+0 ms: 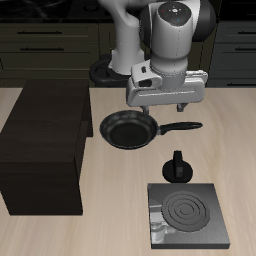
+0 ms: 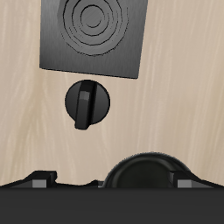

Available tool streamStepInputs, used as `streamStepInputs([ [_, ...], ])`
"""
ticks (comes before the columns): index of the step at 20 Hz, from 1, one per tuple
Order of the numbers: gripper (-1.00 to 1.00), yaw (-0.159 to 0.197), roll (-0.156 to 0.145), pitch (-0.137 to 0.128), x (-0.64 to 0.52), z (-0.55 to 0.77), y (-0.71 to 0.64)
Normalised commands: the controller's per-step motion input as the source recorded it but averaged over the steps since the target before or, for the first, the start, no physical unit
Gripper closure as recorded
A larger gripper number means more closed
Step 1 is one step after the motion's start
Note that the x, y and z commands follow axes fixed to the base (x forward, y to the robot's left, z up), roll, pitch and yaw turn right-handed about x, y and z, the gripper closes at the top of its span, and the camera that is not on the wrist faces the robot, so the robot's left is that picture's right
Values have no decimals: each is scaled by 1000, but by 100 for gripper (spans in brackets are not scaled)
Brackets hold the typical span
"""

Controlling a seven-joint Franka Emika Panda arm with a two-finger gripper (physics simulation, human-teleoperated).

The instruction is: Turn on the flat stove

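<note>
Hovering above the worktop (image 1: 110, 190), well clear of it, near the middle: jaws (image 1: 167, 107), pointing down. Jaws wide open; nothing visible between them.

Sitting near the worktop's front edge: flat stove (image 1: 190, 215), a thin dark-grey square slab with grey concentric rings, none glowing. Also visible in the wrist view (image 2: 93, 35), lying flat on pale wood grain.

Standing just behind the slab, on the side toward the robot's base: small black knob (image 1: 178, 167), round with a raised bar across it; close beside the slab's edge, whether touching or apart not clear. Seen from above in the wrist view (image 2: 88, 103), bar roughly in line with the slab's centre.

Resting farther back, below the jaws: round black frying pan (image 1: 127, 129), handle pointing sideways. Occupying one side of the worktop: large dark wooden cabinet block (image 1: 42, 145).
</note>
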Motion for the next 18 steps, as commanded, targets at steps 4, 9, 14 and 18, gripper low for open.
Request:
streamStepInputs([
  [4,-100,-3,-23,5,263,-17,127],
  [9,-100,-1,-13,14,126,-90,158],
  [14,-100,-18,-1,8,135,-119,253],
  [18,-100,-17,4,2,72,-96,170],
])
